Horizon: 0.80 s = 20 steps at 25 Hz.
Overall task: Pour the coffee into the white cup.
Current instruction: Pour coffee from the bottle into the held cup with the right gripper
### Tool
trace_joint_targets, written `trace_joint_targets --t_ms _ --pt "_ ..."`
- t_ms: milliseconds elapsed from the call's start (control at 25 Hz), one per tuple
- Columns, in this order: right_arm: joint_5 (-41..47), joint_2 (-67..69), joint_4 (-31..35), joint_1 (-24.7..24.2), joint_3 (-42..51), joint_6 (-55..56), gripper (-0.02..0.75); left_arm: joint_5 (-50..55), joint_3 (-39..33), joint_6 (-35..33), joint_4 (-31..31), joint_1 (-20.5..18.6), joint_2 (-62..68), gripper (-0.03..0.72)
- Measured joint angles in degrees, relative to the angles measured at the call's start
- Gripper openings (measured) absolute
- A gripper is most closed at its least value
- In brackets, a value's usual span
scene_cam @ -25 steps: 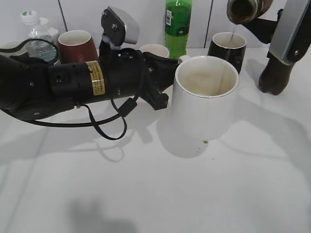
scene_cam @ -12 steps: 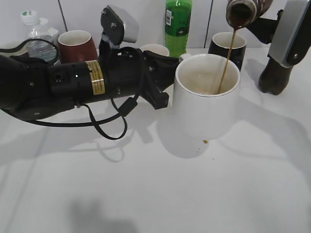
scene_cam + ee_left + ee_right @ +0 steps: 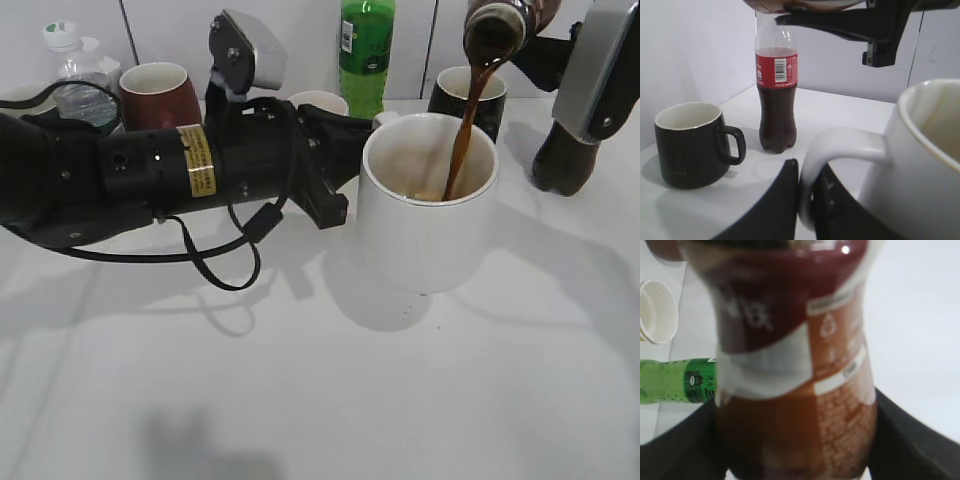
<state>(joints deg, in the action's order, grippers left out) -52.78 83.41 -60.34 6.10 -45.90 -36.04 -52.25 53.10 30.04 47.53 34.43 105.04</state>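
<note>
The white cup [image 3: 425, 210] is held just above the table, and my left gripper [image 3: 345, 165] is shut on its handle [image 3: 840, 145], one finger outside and one inside the loop [image 3: 807, 172]. The coffee bottle [image 3: 500, 20] is tipped mouth-down above the cup's far right rim, with my right gripper [image 3: 545, 50] shut around its body. A thick brown stream [image 3: 465, 130] runs from the mouth into the cup. In the right wrist view the labelled bottle [image 3: 795, 365] fills the frame between the black fingers [image 3: 795, 440]. Its underside shows at the top of the left wrist view [image 3: 805, 4].
A dark mug [image 3: 468, 95] [image 3: 687, 145] stands just behind the white cup, and a cola bottle [image 3: 776, 95] is near it. Along the back are a green bottle [image 3: 367, 50], a small white cup [image 3: 318, 103], a red-brown cup [image 3: 158, 95] and a water bottle [image 3: 75, 75].
The bottle has tipped further and the pour has grown from a thin trickle to a thick stream. The cup has shifted slightly under it.
</note>
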Motion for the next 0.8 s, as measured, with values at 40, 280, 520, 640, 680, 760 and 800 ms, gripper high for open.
trace_joint_targets --t_ms 40,280,520,640,680,760,800 --pt "0.0 0.0 0.0 0.0 0.0 -0.4 0.535 0.0 0.0 0.0 0.0 0.0 0.0 0.054" --pt "0.0 0.0 0.0 0.0 0.0 -2.1 0.535 0.0 0.0 0.0 0.8 0.0 0.0 0.054" --pt "0.0 0.0 0.0 0.0 0.0 -3.7 0.535 0.0 0.0 0.0 1.6 0.0 0.0 0.054" --pt "0.0 0.0 0.0 0.0 0.0 -4.5 0.535 0.0 0.0 0.0 1.6 0.0 0.0 0.054" --pt "0.0 0.0 0.0 0.0 0.0 -4.8 0.535 0.0 0.0 0.0 1.7 0.0 0.0 0.054" --pt "0.0 0.0 0.0 0.0 0.0 -5.3 0.535 0.0 0.0 0.0 1.7 0.0 0.0 0.054" --pt "0.0 0.0 0.0 0.0 0.0 -5.4 0.535 0.0 0.0 0.0 1.7 0.0 0.0 0.054"
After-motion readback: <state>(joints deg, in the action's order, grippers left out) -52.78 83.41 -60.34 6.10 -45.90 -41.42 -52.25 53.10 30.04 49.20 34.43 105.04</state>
